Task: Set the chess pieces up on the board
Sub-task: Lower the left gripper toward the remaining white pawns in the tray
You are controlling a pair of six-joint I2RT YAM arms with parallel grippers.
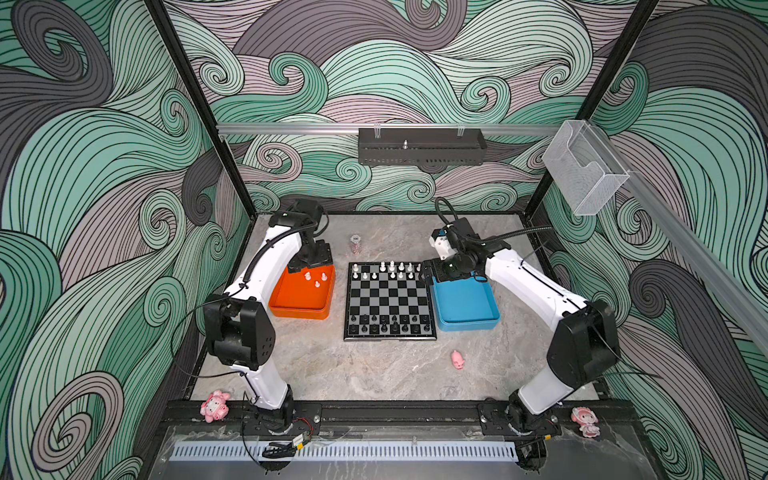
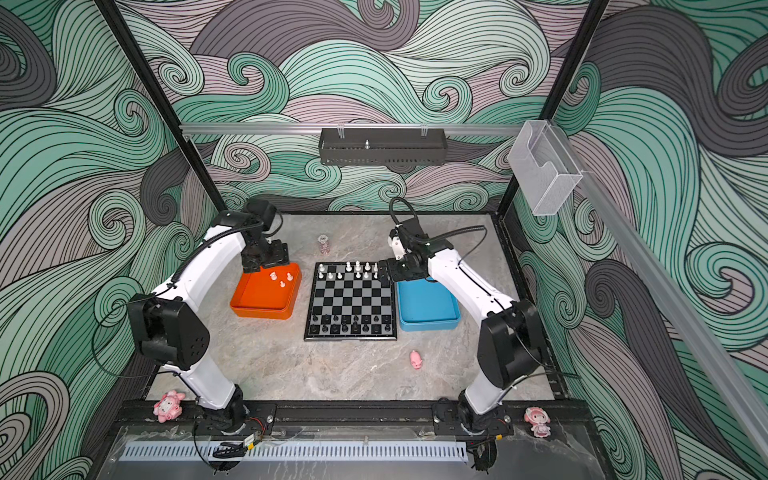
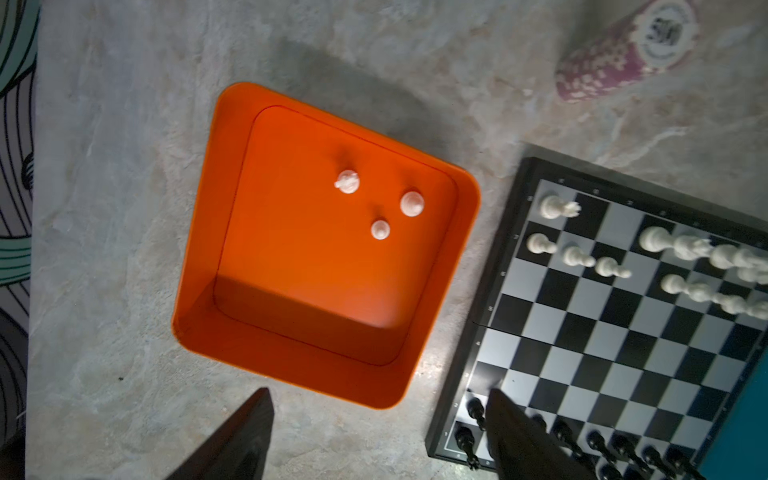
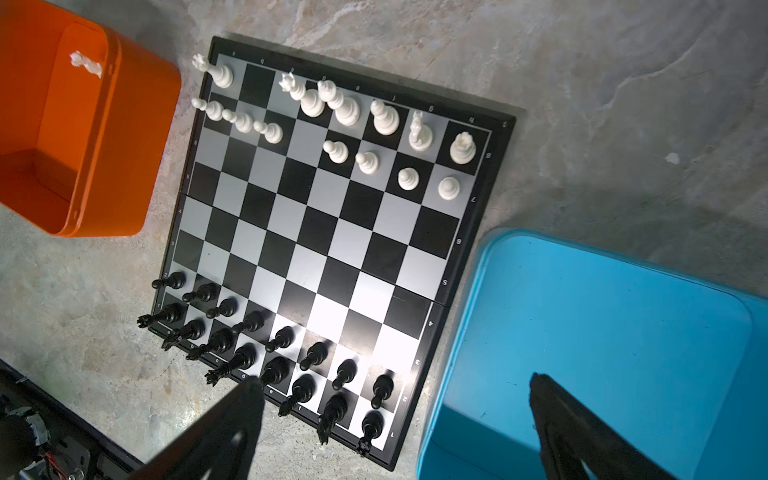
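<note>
Left wrist view looks down past the left claw [image 3: 378,395]. Its two dark fingers [image 3: 245,436] stand wide apart with nothing between them, so it is released above the table [image 3: 124,249]. Below it we see the orange tray [image 3: 291,353], where three white pieces [image 3: 380,230] stand close together in the far corner nearest the board [image 1: 388,303] (one looks like a knight).

The board lies flat on the table between the orange tray and the blue tray [image 1: 465,307], just beside each. The other white pieces stand on its two far rows. We find two bare squares in the back row and one in the pawn row. The black pieces [image 4: 282,336] line the two near rows.

In both top views the right claw [image 4: 395,381] hangs over the board's far right corner and the far edge of the blue tray. Its fingers [image 4: 573,440] are spread wide and grip nothing.

A pinkish stack of chips [image 3: 623,54] sits beyond the board's far left corner. A pink pig [image 1: 457,359] lies on the table nearer us, well apart from the board.
</note>
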